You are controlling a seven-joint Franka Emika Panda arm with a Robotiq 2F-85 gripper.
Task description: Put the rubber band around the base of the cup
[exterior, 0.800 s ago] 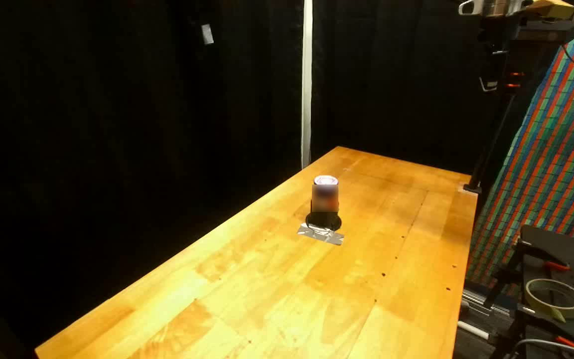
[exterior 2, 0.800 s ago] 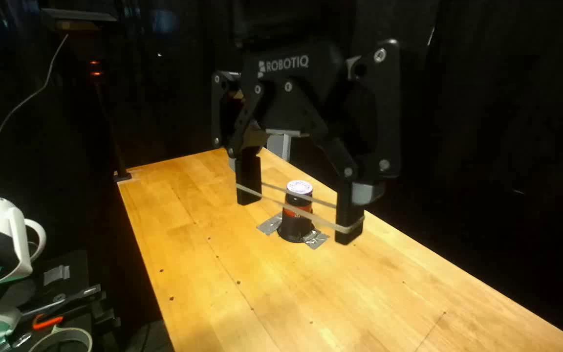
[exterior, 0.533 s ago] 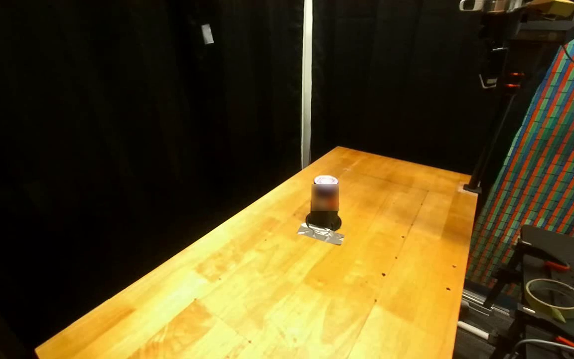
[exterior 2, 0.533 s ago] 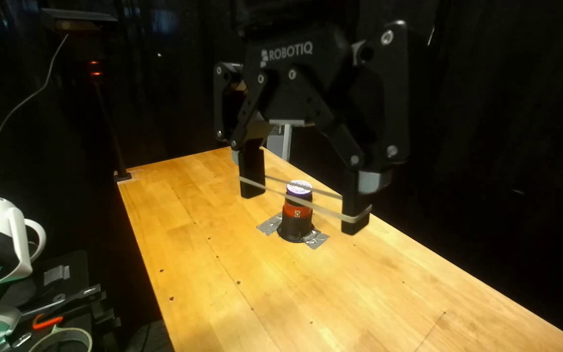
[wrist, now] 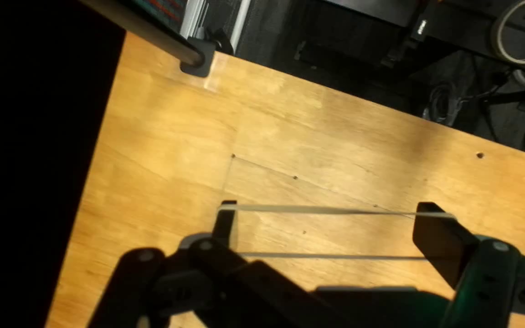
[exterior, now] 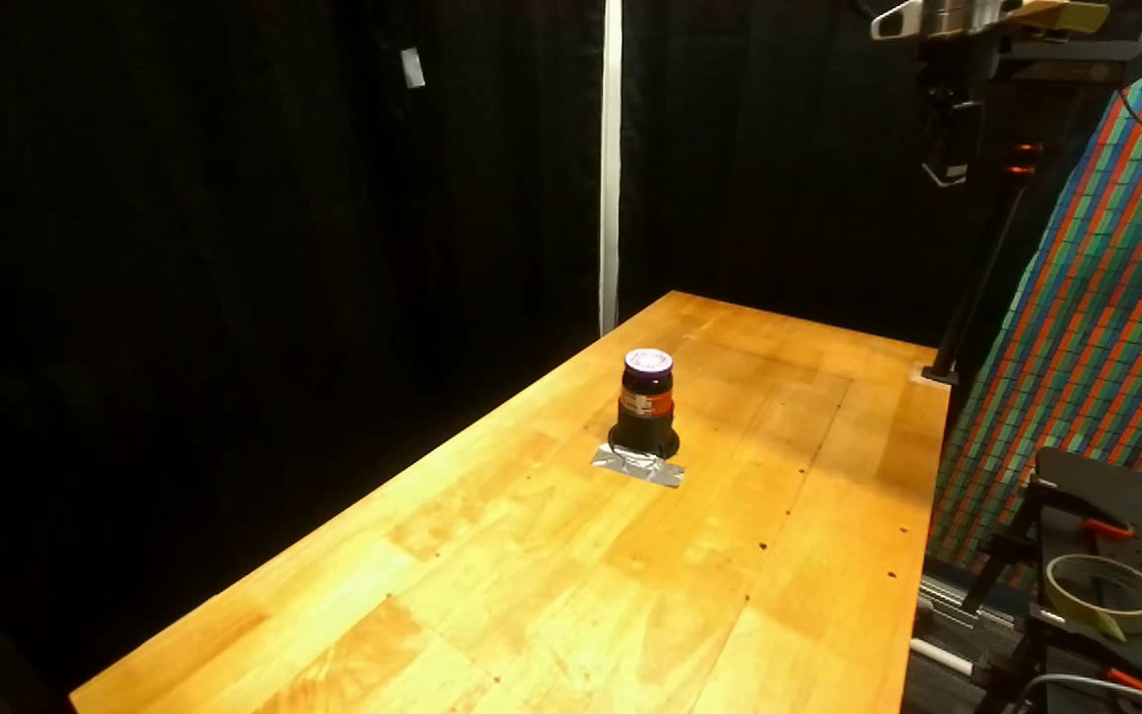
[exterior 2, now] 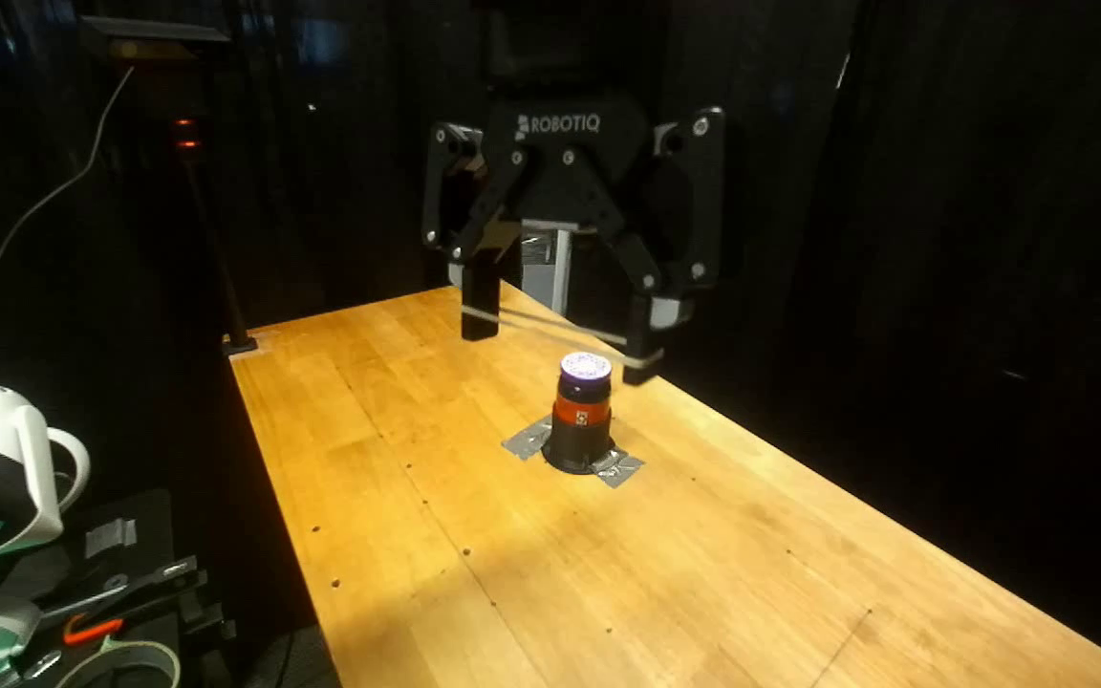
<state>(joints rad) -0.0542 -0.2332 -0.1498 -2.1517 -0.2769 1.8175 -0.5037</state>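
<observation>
The cup stands upright on the wooden table, dark with an orange-red band and a pale top; it shows in both exterior views. It is out of the wrist view. My gripper is open, fingers pointing down, above the table and higher than the cup. It also shows in the wrist view and high at the right in an exterior view. The pale rubber band is stretched around the outsides of both fingers near the tips. It is apart from the cup's base.
Silver tape lies at the cup's foot on the wooden table. A pole with a clamp stands at the table's far corner. Beside the table is a dark shelf with a tape roll. Black curtains hang around.
My gripper moved away from the exterior camera that shows it large, with the band still stretched on its fingers. The cup has not moved.
</observation>
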